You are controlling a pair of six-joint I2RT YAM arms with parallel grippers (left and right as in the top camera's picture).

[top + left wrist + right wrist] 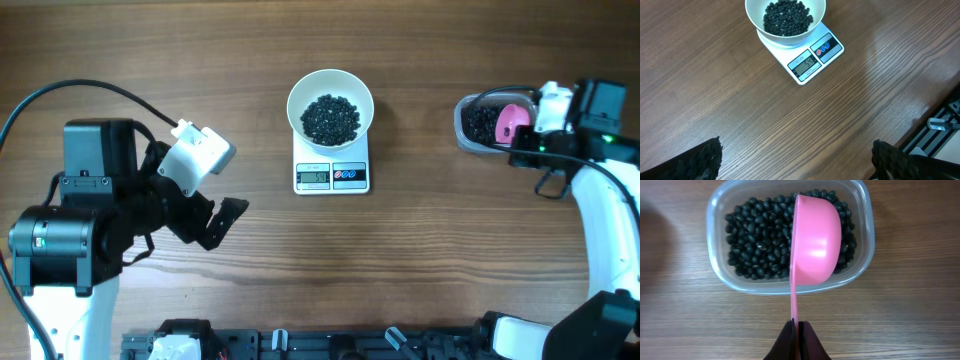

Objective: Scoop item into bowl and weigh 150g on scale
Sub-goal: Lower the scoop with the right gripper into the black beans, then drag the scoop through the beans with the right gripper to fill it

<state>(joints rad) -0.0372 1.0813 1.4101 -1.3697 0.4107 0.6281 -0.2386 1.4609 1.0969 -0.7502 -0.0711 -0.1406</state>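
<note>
Bright, even light — perhaps slight glare

Bare wood of the table (420, 250) lies open all round the scale (332, 176), which carries the bowl (330, 105). At the bowl's 3 o'clock, well apart, the pink scoop (815, 240) covers part of the tub (475, 125); the tub's 9 o'clock side lies uncovered. The left arm (100, 220) bulks at the bowl's 8 o'clock.

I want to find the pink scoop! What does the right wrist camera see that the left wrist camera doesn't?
Only the right wrist view: the pink scoop, tipped on its side over the clear tub, its handle pinched by the shut right gripper. Only the left wrist view: the white bowl on the scale, and the open left gripper. Both: black beans and the wooden table.
</note>
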